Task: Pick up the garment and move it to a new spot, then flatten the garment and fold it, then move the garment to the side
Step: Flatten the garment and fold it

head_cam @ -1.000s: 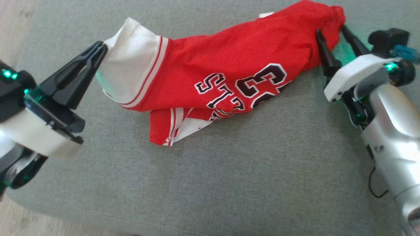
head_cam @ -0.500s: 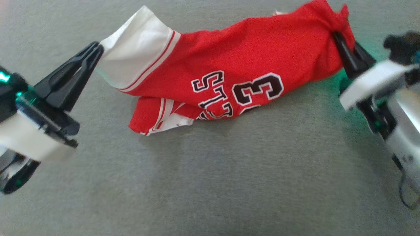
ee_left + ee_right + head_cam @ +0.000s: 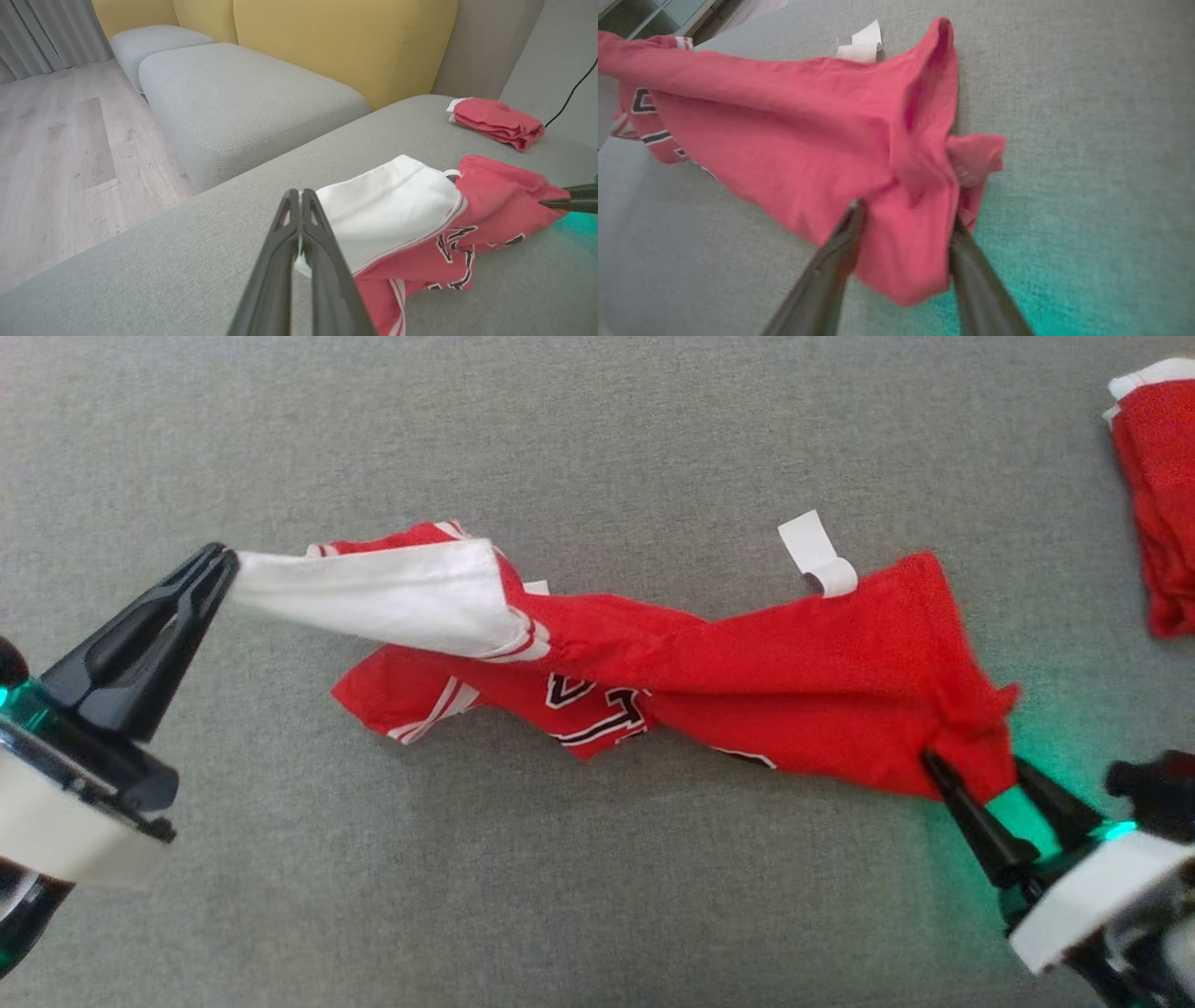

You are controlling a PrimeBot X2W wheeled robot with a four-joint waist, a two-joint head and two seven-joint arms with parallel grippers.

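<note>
On grey cushion (image 3: 560,896): left gripper (image 3: 224,563) pinched shut on white end of garment (image 3: 747,681). Garment stretched, twisted, partly lifted. Right gripper (image 3: 973,775) fingers apart, red end bunched between. Relocation seems underway; flattening, folding, moving aside not yet done.

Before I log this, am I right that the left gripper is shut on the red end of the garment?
Not quite: the left gripper is shut on the white end of the garment, as the left wrist view shows.
</note>
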